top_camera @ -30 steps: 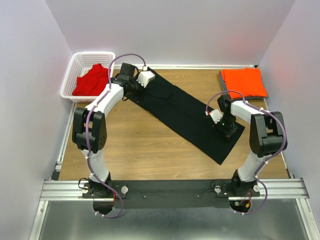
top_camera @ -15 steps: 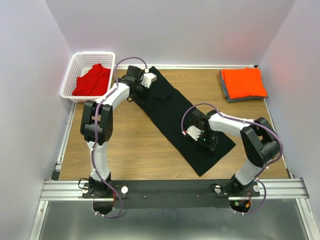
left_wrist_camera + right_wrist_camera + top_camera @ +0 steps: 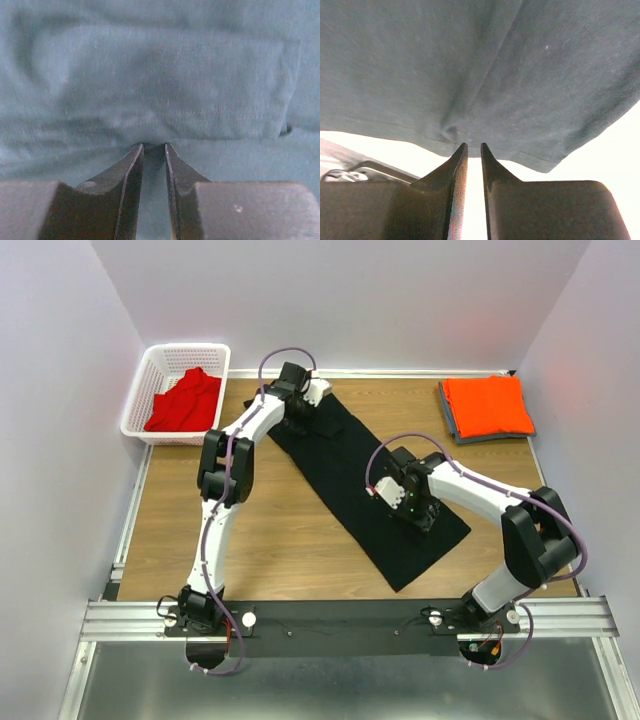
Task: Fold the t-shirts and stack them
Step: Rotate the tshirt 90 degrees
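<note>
The black t-shirt lies as a long diagonal strip across the wooden table. My left gripper is at its far end, shut on a fold of the black cloth, which bunches at the fingertips. My right gripper is at the strip's near right edge, shut on the hem of the black cloth, which hangs lifted over a bright background. The orange t-shirt lies folded at the far right. The red t-shirt sits crumpled in the basket.
A white mesh basket stands at the far left corner. A grey pad lies under the orange t-shirt. Bare wood shows left of the black strip. White walls close in on three sides.
The right gripper has pulled the near end of the black t-shirt leftward, away from the table's right edge. The left gripper has shifted right along the far edge with the cloth's top end.
</note>
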### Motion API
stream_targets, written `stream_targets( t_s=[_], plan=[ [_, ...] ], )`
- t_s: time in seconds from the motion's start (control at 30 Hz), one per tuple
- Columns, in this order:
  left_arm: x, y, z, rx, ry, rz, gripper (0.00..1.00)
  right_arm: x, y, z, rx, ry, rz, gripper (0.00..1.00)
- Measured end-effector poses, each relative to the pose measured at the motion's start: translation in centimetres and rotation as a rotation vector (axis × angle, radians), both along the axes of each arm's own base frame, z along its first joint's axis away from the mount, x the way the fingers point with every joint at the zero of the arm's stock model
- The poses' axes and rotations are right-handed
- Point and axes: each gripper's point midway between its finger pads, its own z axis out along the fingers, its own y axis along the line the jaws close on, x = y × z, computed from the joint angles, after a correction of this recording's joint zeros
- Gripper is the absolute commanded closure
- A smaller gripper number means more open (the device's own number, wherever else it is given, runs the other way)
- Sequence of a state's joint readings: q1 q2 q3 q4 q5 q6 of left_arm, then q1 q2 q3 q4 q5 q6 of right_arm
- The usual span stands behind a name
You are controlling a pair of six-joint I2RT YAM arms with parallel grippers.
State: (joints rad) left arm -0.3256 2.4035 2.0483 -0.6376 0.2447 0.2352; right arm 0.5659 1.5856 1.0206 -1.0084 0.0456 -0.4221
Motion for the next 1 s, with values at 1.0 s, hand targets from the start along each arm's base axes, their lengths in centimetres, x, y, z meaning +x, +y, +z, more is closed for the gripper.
stream_targets(
  t_s=[1.0],
  plan=[
    [-0.9,6.2,8.8,-0.124,-0.086,0.040,0.59,-5.0,5.9,-3.9,-0.274,0.234,0.346,0.79]
  ],
)
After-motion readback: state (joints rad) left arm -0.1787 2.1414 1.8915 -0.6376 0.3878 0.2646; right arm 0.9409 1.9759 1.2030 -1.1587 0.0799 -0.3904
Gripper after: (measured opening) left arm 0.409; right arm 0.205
